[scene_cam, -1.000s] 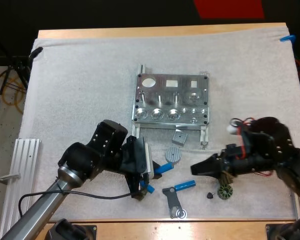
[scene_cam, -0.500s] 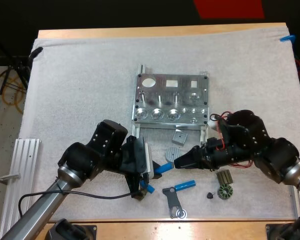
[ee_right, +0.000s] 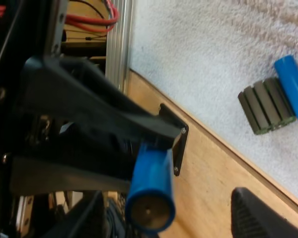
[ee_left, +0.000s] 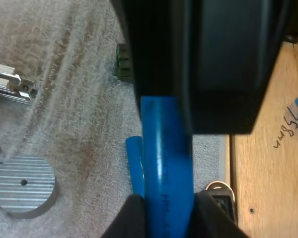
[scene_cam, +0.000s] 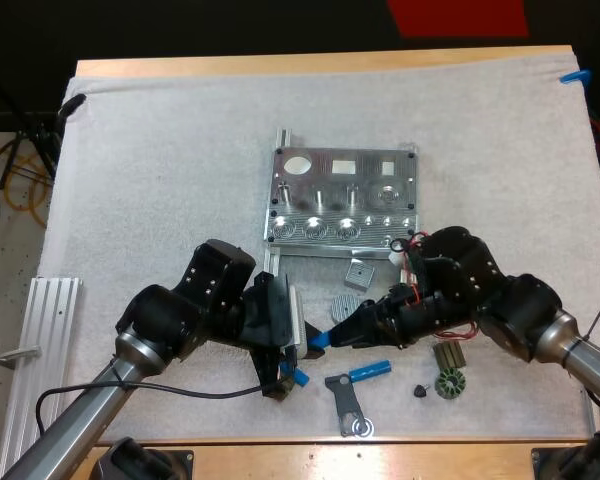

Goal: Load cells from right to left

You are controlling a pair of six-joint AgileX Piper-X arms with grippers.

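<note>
Blue cell clenched in left gripper, over the near part of white mat — nearer than metal fixture, just beside ribbed disc. Right gripper at that cell's free end, fingers spread, not pressing. Second blue cell lying nearer still — left of dark rotor.

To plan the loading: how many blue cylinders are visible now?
3. One blue cylinder is clamped in the left gripper; another lies on the mat beside the metal lever; a third is partly hidden under the left gripper. More may hide under the arms.
</note>
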